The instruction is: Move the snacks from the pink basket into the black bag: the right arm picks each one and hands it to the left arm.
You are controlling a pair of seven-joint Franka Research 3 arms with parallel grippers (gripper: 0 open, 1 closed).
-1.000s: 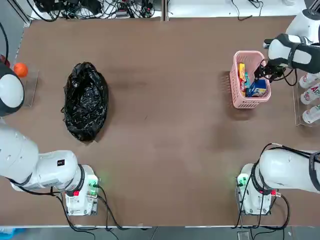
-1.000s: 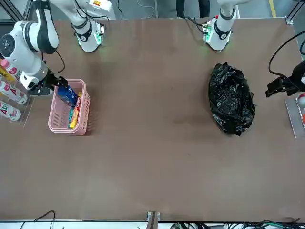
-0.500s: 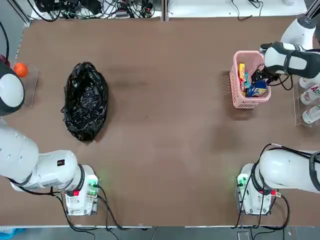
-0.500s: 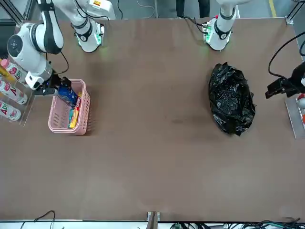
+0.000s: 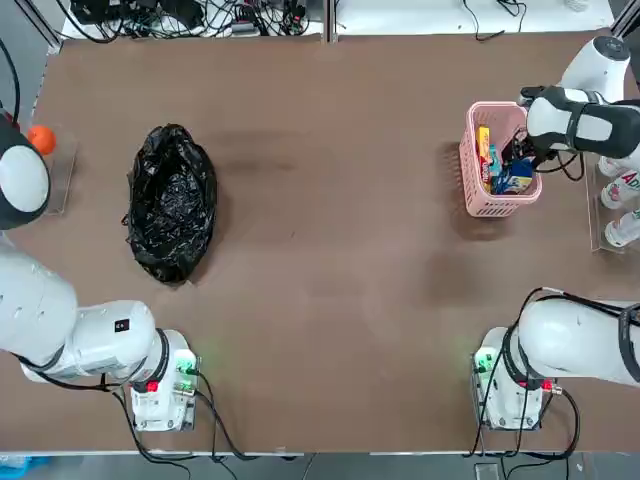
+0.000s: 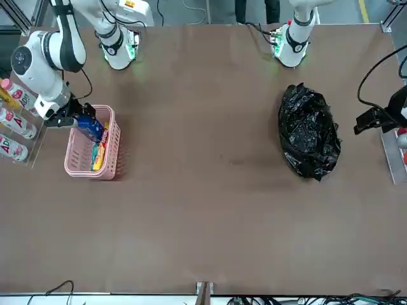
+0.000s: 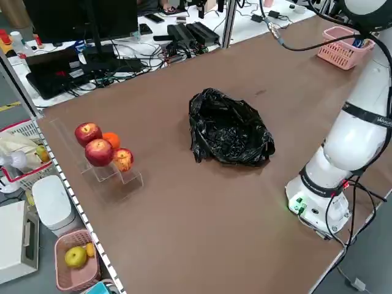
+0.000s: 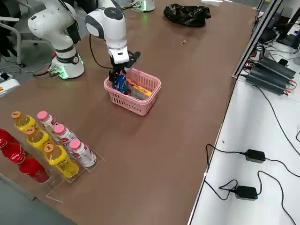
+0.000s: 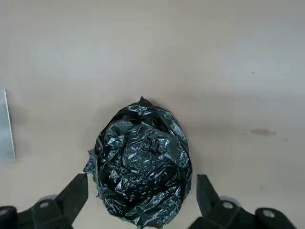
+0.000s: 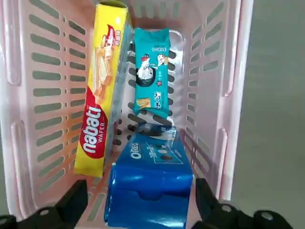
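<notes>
1. Here we find the snacks in the pink basket (image 5: pixel 468 172), which sits at the right of the top view, toward the upper edge of the table (image 5: pixel 330 250).
2. In the right wrist view we see three of them: a blue packet (image 10: pixel 150 183) nearest the camera, a teal packet (image 10: pixel 151 71) behind it, and a yellow box (image 10: pixel 101 86) standing on edge along one basket wall.
3. The right gripper (image 10: pixel 138 202) hangs over the basket with its fingers spread, one on each side of the blue packet; we cannot quite tell whether the pads touch it, though it does not look squeezed.
4. In the front view that gripper (image 6: pixel 75 118) shows at the basket's upper left corner, beside a rack of bottles (image 6: pixel 14 121) at the frame's left edge.
5. The black bag (image 5: pixel 171 203) lies crumpled at the left of the top view, well apart from the basket.
6. The left gripper (image 9: pixel 139 202) hovers above the bag, jaws released and empty; in the front view it (image 6: pixel 372 119) is at the far right edge.
7. An orange sits at the upper left of the top view.
</notes>
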